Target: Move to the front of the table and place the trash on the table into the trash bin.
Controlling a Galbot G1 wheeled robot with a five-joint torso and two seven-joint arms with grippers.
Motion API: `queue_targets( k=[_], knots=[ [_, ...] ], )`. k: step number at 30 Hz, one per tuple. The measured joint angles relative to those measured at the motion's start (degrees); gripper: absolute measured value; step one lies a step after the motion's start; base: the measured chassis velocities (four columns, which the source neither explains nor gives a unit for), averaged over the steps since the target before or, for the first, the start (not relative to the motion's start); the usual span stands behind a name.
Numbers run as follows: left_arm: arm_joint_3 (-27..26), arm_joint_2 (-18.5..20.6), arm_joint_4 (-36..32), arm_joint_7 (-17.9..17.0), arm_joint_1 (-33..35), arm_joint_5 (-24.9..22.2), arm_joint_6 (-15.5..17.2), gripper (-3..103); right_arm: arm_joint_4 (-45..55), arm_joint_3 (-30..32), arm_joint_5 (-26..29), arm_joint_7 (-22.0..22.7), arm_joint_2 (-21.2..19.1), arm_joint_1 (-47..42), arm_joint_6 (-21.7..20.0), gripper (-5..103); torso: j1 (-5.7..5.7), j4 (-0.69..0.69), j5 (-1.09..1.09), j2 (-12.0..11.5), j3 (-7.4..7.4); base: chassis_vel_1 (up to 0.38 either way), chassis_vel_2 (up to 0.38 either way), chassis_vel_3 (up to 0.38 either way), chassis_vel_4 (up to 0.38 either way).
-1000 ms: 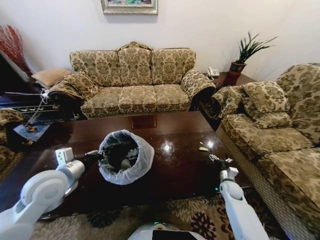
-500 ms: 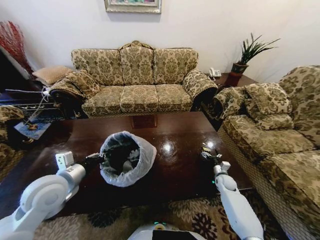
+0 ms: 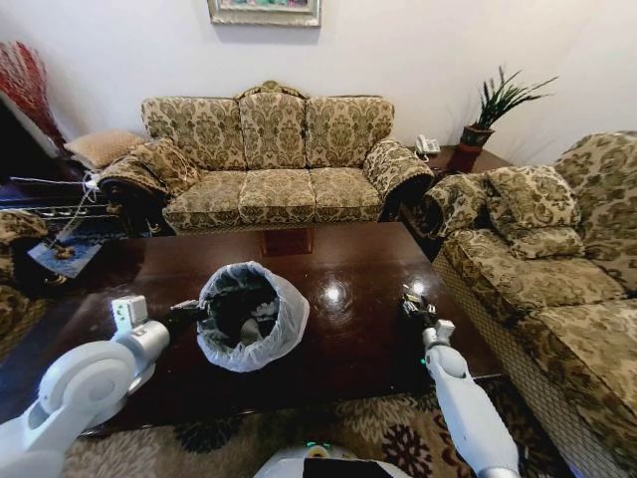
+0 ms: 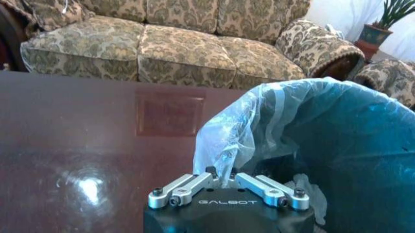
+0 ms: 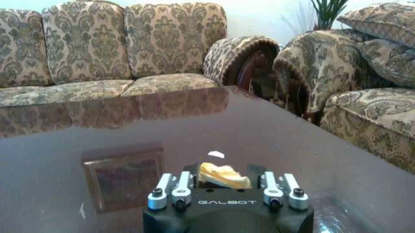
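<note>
The trash bin [image 3: 284, 321], black with a whitish bag over its rim, stands on the left half of the dark glossy table [image 3: 348, 339]. Pale trash lies inside it. My left gripper [image 3: 189, 310] is beside the bin's left rim, shut on a fold of the bag [image 4: 224, 145]. At the table's right edge, my right gripper [image 3: 411, 302] sits low on the top. In the right wrist view a yellowish scrap [image 5: 220, 174] fills the gap between the fingers, which are closing on it.
A three-seat patterned sofa [image 3: 269, 164] runs behind the table and another sofa [image 3: 537, 289] stands close on the right. A side table with a phone and a plant [image 3: 478, 129] fills the corner. A tiny white speck [image 5: 216, 154] lies just beyond the right gripper.
The right gripper has moved forward along the table's right edge onto the yellowish scrap. The left gripper and the bin have stayed put. The camera has shifted slightly.
</note>
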Motion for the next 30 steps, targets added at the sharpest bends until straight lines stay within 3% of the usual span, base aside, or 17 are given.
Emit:
queue_targets(
  k=[4, 5, 8, 11, 21, 23, 28, 30],
  knots=[
    [-0.14, 0.50, 0.17, 0.01, 0.17, 0.04, -0.01, 0, 0.39, 0.01, -0.03, -0.02, 0.07, -0.24, -0.49, 35, 0.00, -0.01, 0.03, 0.00, 0.00, 0.000, 0.000, 0.000, 0.000],
    [-0.36, 0.86, 0.32, 0.01, 0.14, 0.02, -0.11, 0, 0.81, 0.02, -0.02, 0.02, 0.21, -0.45, -0.76, 25, 0.00, -0.01, 0.02, 0.00, 0.00, 0.000, 0.000, 0.000, 0.000],
    [-0.48, 1.09, 0.37, 0.01, 0.10, -0.07, -0.23, 0, 1.07, 0.01, 0.04, 0.05, 0.29, -0.65, -0.98, 19, 0.00, 0.00, 0.02, 0.00, 0.00, 0.000, 0.000, 0.000, 0.000],
    [-0.49, 1.15, 0.52, 0.01, 0.19, -0.11, -0.29, 0, 1.23, 0.02, 0.44, 0.27, 0.40, -1.06, -1.20, 3, 0.00, 0.00, 0.01, 0.00, 0.00, 0.000, 0.000, 0.000, 0.000],
    [-0.73, 2.35, 0.81, -0.06, 0.33, -0.28, -0.37, 0, 5.65, 0.18, 4.63, -1.67, -0.03, -2.50, -0.85, 0, 0.00, -0.01, 0.02, 0.00, 0.00, 0.000, 0.000, 0.000, 0.000],
    [-1.60, 4.49, 1.08, -0.40, 0.58, -1.28, -0.37, 0, 15.52, -0.55, 9.88, -4.22, -0.44, -3.85, -2.05, 0, 0.00, -0.02, 0.01, 0.00, 0.00, 0.000, 0.000, 0.000, 0.000],
    [-2.08, 8.02, 2.14, -1.47, -0.15, -3.53, -0.67, 0, 28.65, -4.35, 10.95, -5.54, -0.85, -3.74, -3.88, 0, -0.01, -0.01, 0.00, 0.00, 0.00, 0.000, 0.000, 0.000, 0.000],
    [-2.11, 10.72, 2.95, -2.74, -1.26, -5.62, -0.92, 0, 39.27, -10.43, 12.01, -6.48, -1.49, -2.52, -6.59, 0, 0.00, 0.00, -0.02, 0.00, 0.00, 0.000, 0.000, 0.000, 0.000]
  ],
)
